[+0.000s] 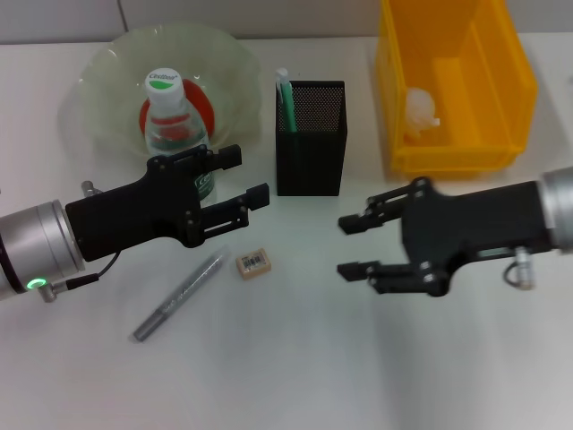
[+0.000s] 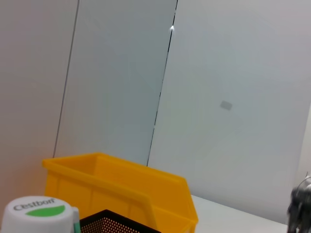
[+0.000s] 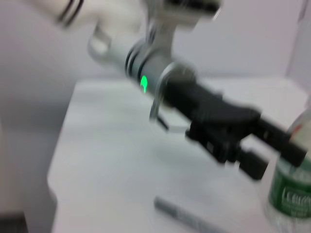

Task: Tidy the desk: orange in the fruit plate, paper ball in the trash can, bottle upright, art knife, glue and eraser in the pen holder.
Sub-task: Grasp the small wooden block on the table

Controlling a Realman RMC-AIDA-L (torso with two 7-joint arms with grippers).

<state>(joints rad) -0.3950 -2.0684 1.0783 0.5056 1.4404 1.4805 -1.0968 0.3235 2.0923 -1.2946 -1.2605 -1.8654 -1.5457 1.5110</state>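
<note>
The bottle (image 1: 170,112) stands upright on the desk (image 1: 295,358), in front of the orange (image 1: 202,106) that lies in the fruit plate (image 1: 103,76). My left gripper (image 1: 246,175) is open and empty, just right of the bottle's lower part. The pen holder (image 1: 311,143) holds the art knife (image 1: 286,94). On the desk below the left gripper lie the glue (image 1: 182,294) and the eraser (image 1: 252,262). My right gripper (image 1: 345,245) hovers open and empty to the right of the eraser. The paper ball (image 1: 419,112) lies in the trash can (image 1: 457,148).
The left wrist view shows the bottle cap (image 2: 36,213), the trash can (image 2: 121,189) and the pen holder's rim (image 2: 116,224) against a wall. The right wrist view shows the left gripper (image 3: 277,160), the bottle (image 3: 291,194) and the glue (image 3: 189,218).
</note>
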